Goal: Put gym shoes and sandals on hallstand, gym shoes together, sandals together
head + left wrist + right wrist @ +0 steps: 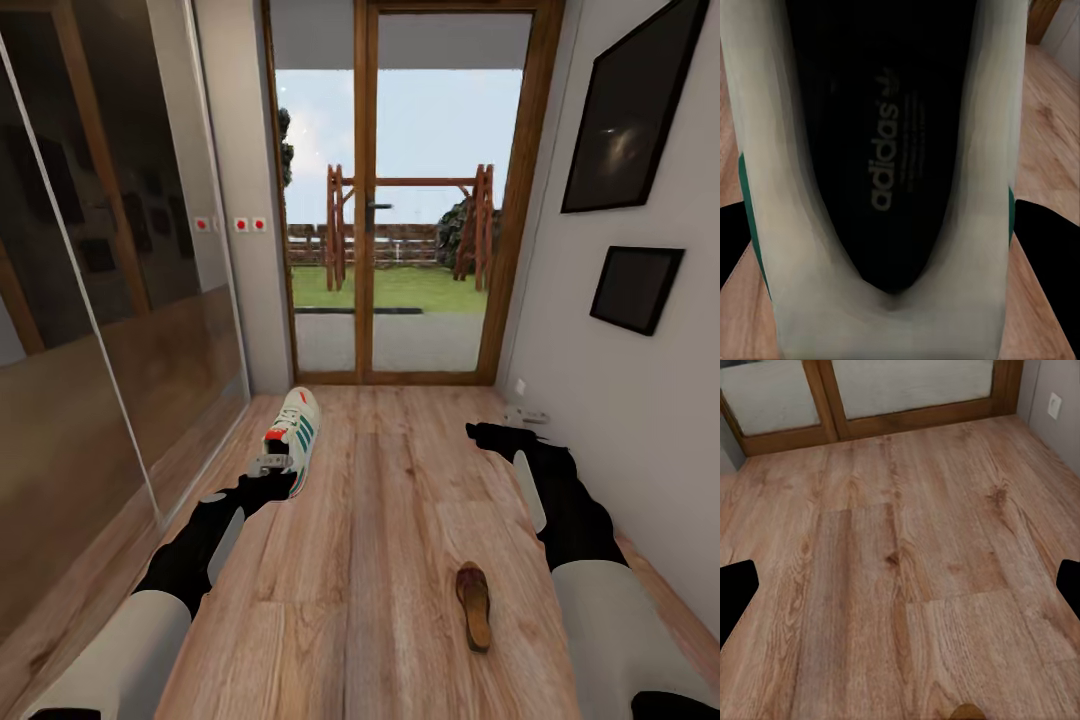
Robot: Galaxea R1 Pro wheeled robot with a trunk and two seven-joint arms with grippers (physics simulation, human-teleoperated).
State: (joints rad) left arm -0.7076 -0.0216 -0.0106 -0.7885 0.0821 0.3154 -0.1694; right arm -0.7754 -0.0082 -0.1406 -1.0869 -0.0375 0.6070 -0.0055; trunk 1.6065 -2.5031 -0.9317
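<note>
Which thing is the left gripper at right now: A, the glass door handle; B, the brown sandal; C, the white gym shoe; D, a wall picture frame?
C: the left gripper sits at the gym shoe, whose insole fills the left wrist view, while the sandal lies apart.

Your robot's left arm (185,570) and right arm (575,530): black forward links, pale grey-white rounded shells nearer the body, a light panel along each forearm. Black fingertips (736,589) edge your right wrist view.

Mid corridor floor (400,500) open btwn gym shoe (292,438) & sandal (474,604); wall (640,400) prob. tight beside right arm.
</note>
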